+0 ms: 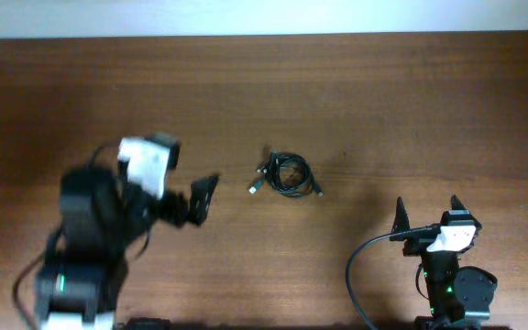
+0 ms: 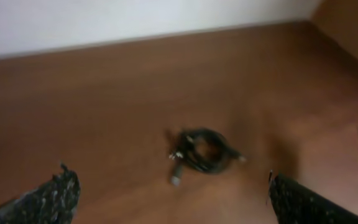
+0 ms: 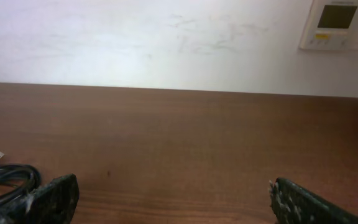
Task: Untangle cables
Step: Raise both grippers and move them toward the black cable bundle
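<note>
The cables [image 1: 286, 174] lie bunched in one small black coil on the brown table, silvery plug ends sticking out at its left. In the left wrist view the cables [image 2: 202, 151] sit just ahead of my left gripper [image 2: 169, 194], which is open with nothing between its fingers. From overhead the left gripper [image 1: 202, 199] hangs a short way left of the coil. My right gripper [image 1: 427, 212] stands open near the front right, well apart from the coil. The right wrist view catches the cables [image 3: 4, 178] at its left edge, beside the open right gripper [image 3: 173, 202].
A wooden table [image 1: 383, 101] fills the scene, with a white wall [image 3: 166, 37] behind its far edge. A white wall panel [image 3: 337, 23] hangs at the upper right. A thick black arm wire [image 1: 360, 266] loops beside the right arm's base.
</note>
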You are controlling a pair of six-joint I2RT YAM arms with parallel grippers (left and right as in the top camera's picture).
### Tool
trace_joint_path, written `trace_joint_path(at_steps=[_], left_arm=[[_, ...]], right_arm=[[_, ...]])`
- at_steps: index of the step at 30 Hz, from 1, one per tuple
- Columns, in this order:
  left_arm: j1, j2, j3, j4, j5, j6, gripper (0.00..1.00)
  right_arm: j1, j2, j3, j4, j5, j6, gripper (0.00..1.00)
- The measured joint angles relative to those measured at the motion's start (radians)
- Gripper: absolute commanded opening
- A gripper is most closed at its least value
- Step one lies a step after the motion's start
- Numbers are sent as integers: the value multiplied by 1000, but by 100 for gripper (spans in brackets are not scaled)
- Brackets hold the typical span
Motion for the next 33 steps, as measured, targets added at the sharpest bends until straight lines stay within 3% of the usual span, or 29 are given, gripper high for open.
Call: trace_joint_path(at_steps=[5, 11, 14, 19, 24, 26, 28, 33], left_arm=[[1, 230, 86, -66, 85, -27, 99], [-2, 467, 232, -314, 48, -80, 99], [-6, 540, 275, -305, 37, -87, 99], [-12, 583, 277, -279, 80, -100, 99], [-12, 592, 277, -259, 101, -110, 99], [-12, 592, 277, -248, 104, -110, 99], [-12, 593, 278, -248, 106, -110, 99], [-12, 595, 280, -237, 107, -113, 99]], right_arm=[[0, 0, 0, 0, 0, 0, 98], [0, 0, 0, 0, 0, 0, 98], [0, 1, 0, 47, -23, 20, 98], [0, 0, 0, 84, -357, 271, 98], [0, 0, 24, 346, -628, 443, 98], [-5, 1, 111, 293, -650, 442, 98], [-20, 12, 256, 125, -640, 400, 98], [-92, 182, 798, -497, -514, 188, 98]])
